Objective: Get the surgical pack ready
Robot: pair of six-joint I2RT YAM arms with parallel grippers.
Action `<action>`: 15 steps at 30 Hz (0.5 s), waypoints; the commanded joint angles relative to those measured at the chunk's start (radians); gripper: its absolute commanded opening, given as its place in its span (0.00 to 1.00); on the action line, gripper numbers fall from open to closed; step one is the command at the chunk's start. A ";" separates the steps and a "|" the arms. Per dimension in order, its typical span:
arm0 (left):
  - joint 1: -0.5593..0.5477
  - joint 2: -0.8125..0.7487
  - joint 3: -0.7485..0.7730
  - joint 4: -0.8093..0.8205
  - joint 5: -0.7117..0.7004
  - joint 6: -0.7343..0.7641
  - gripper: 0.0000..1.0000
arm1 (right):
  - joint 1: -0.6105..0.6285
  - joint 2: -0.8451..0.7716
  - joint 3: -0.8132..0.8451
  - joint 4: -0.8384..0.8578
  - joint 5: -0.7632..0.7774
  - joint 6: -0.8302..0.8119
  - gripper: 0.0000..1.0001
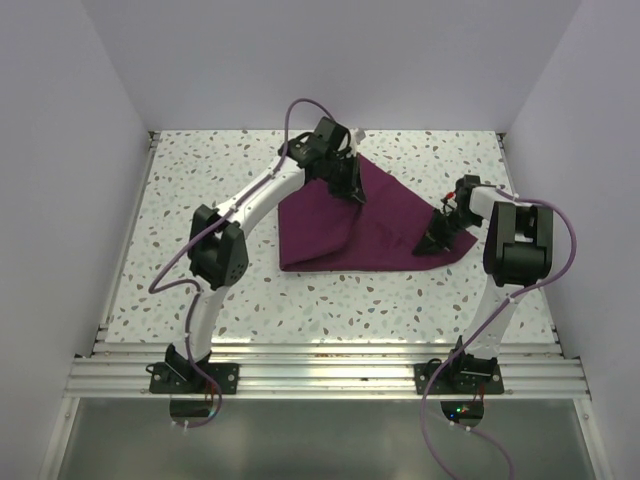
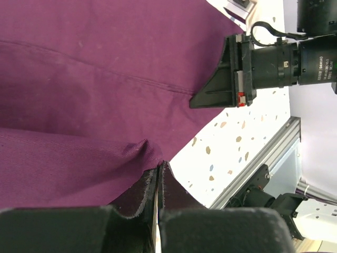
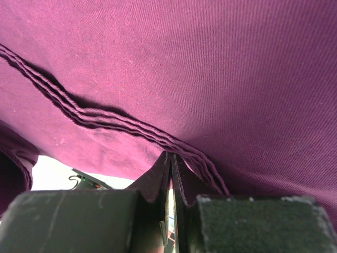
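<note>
The magenta cloth (image 1: 345,235) lies folded in a rough triangle on the surface (image 1: 190,170). The left tool (image 2: 159,167) is clenched on a fold near its far corner, and the right tool (image 3: 171,158) on the hemmed right corner, the left likely drawing a flap across while the right holds the cloth still. Nothing else of the pack shows, and whether anything lies beneath cannot be told.
</note>
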 commanded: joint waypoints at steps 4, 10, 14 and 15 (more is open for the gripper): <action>-0.012 0.060 0.102 0.025 0.051 -0.030 0.00 | 0.008 0.041 0.012 0.027 0.033 -0.011 0.06; -0.017 0.087 0.082 0.045 0.074 -0.035 0.00 | 0.008 0.041 0.013 0.023 0.037 -0.013 0.05; -0.015 0.109 0.082 0.057 0.082 -0.033 0.00 | 0.008 0.039 0.012 0.024 0.040 -0.013 0.06; -0.015 0.110 0.082 0.060 0.079 -0.035 0.00 | 0.008 0.039 0.012 0.024 0.039 -0.013 0.06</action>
